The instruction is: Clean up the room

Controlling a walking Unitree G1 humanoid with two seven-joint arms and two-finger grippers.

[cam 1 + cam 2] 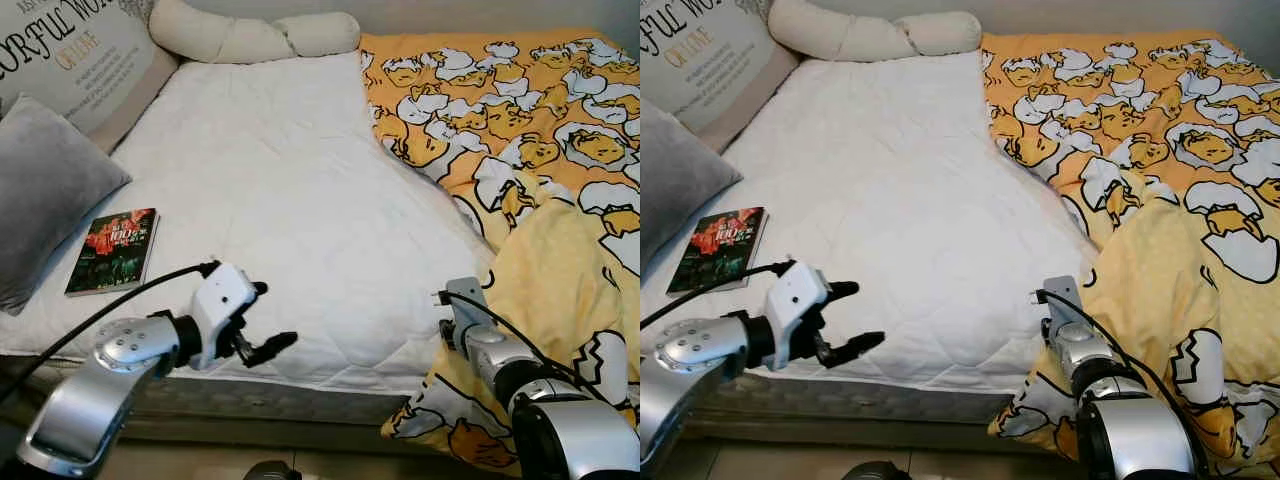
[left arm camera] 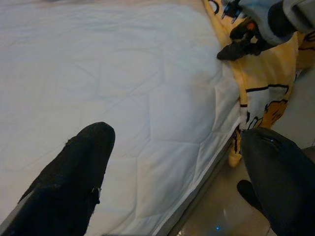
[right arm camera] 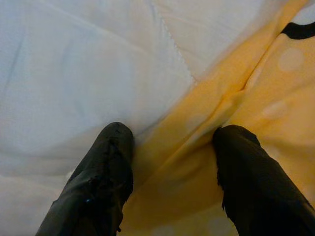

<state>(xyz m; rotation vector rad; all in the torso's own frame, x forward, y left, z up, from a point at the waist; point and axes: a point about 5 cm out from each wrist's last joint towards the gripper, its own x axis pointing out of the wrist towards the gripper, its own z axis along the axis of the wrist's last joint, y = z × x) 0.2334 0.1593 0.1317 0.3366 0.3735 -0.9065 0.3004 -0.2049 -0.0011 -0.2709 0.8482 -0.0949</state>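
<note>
Your right tool sits at the lower right of the frame, fingers spread apart over the edge of the yellow duvet where it meets the white mattress. Your left tool hovers at the lower left, above the front edge of the bed, fingers apart and gripping nothing. You see the duvet bunched over the right half. A grey pillow lies at the left edge, and a book lies just beside it.
</note>
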